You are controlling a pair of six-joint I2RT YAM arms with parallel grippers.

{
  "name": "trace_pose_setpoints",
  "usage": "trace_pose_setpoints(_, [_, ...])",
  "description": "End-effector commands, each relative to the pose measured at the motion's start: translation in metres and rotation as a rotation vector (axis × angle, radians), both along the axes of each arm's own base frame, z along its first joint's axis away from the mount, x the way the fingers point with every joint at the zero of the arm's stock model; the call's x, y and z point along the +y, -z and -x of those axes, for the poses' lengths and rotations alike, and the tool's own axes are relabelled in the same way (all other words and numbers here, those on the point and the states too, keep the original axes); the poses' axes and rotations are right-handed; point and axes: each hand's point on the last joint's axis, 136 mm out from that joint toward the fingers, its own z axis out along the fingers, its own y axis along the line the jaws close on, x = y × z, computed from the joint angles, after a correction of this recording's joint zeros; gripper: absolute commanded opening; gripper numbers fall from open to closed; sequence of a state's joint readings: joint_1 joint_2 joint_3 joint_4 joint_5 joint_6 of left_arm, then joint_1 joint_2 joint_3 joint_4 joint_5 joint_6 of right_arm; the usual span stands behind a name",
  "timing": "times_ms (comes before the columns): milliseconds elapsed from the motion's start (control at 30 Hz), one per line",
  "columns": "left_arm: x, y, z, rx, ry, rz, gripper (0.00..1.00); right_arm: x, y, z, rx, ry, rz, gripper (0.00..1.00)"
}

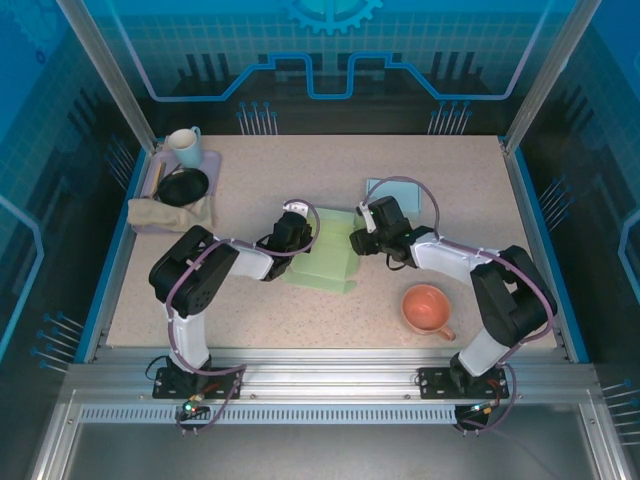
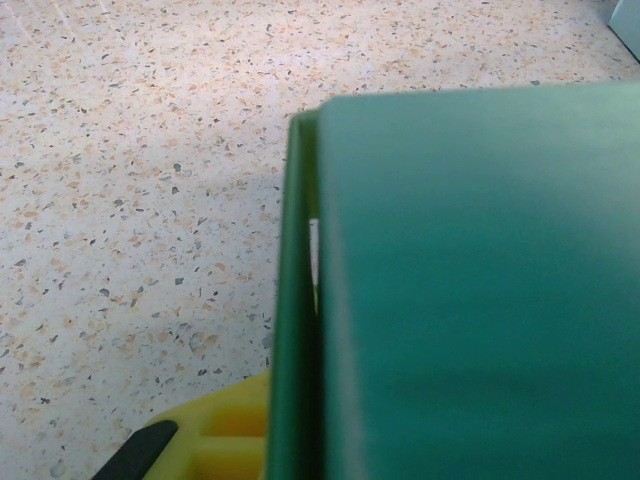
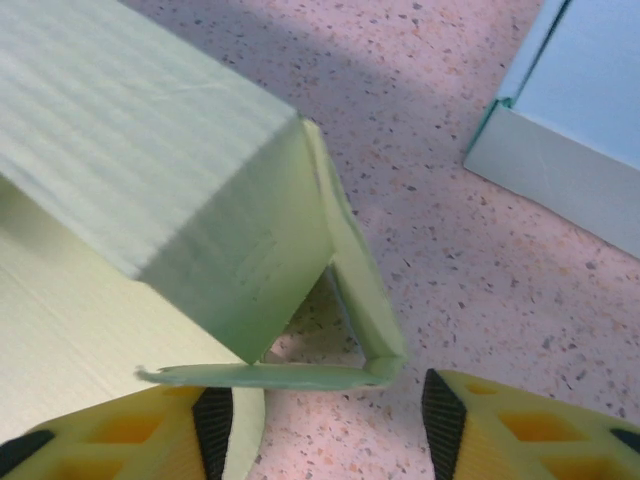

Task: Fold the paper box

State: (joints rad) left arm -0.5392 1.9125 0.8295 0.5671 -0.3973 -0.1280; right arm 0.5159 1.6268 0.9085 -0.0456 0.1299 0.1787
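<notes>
Right gripper (image 3: 328, 435): yellow fingers (image 3: 510, 435) with black pads, spread apart at the bottom of the right wrist view. Just above the gap, the bent lower flap of the paper box (image 3: 150, 150), pale green, one end wall folded up. Flap edge touching or just clear of the left-hand finger; cannot tell which. Speckled table (image 3: 450, 270) under both. Off to the upper right, a pale blue box (image 3: 575, 120), apart from the green one.

Left gripper (image 1: 305, 240): pressed together on an upright wall of the paper box. One yellow finger (image 2: 215, 440) seen against the outer face of that wall, the other hidden behind the green panel.

From above: paper box at the middle of the table, between the two grippers, partly folded, not yet closed. Orange cup (image 1: 427, 308) near the right arm, well apart from the paper box. At the far left corner, a tray (image 1: 214, 160) holding a light blue mug (image 1: 185, 146), a black bowl (image 1: 184, 186) and a beige cloth (image 1: 160, 213).
</notes>
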Motion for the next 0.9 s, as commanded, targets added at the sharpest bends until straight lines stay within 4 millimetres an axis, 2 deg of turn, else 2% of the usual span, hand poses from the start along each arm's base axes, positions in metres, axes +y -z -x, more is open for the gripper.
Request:
trace_pose_setpoints(0, [-0.001, 0.028, 0.014, 0.090, 0.039, -0.042, 0.15, 0.013, -0.003, -0.004, -0.036, -0.055, -0.044, 0.52])
trace_pose_setpoints(467, [-0.001, 0.028, 0.014, 0.090, 0.041, -0.043, 0.15, 0.042, -0.010, -0.001, -0.092, -0.158, -0.057, 0.48])
trace_pose_setpoints(667, [-0.001, 0.028, 0.014, 0.089, 0.041, -0.042, 0.15, 0.044, -0.009, -0.005, -0.095, -0.115, -0.024, 0.43])
trace_pose_setpoints(867, [-0.001, 0.028, 0.014, 0.090, 0.042, -0.043, 0.15, 0.044, 0.004, -0.011, -0.102, -0.076, 0.068, 0.43])
